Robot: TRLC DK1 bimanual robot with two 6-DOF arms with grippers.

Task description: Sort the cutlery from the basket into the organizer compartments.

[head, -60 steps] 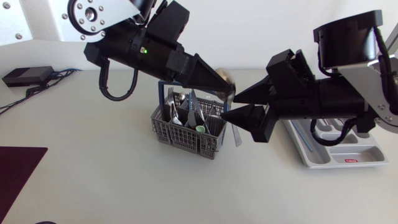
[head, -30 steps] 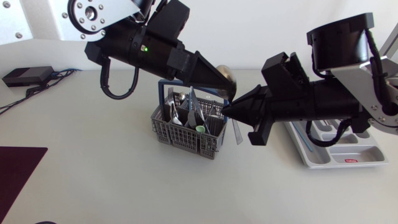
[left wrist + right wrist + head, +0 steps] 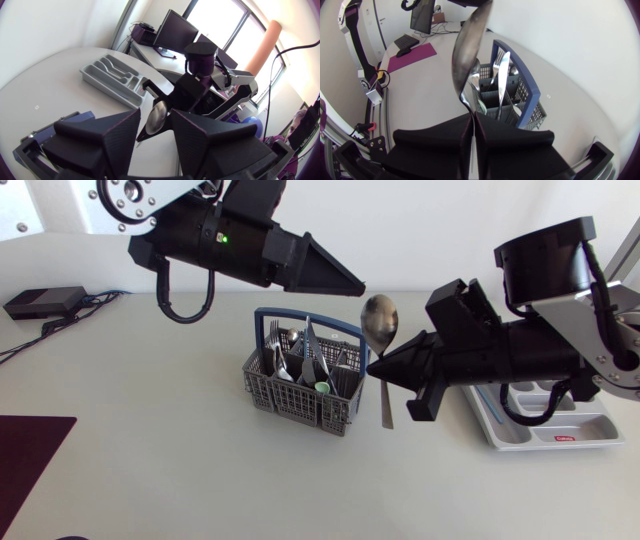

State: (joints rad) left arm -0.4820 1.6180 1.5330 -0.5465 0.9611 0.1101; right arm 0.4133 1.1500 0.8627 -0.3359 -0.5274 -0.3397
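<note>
While our right gripper [image 3: 380,366] clamps the spoon [image 3: 379,322] at its neck just beside the basket [image 3: 292,400], handle crosswise to the fingers, the organizer [image 3: 578,427] lies back under that same arm; our left gripper [image 3: 352,280] gapes empty.

Left gripper [image 3: 352,283] releases spoon [image 3: 379,321], backs away from basket [image 3: 290,402]; right gripper [image 3: 377,363] now alone holds it beside basket.

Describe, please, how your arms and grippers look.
Both are mostly matte black. The left arm has a bolted silver-white link, a green light and a looping black cable; the right arm a black drum joint and silver-grey link. Left gripper and right gripper: broad wedge fingers.
</note>
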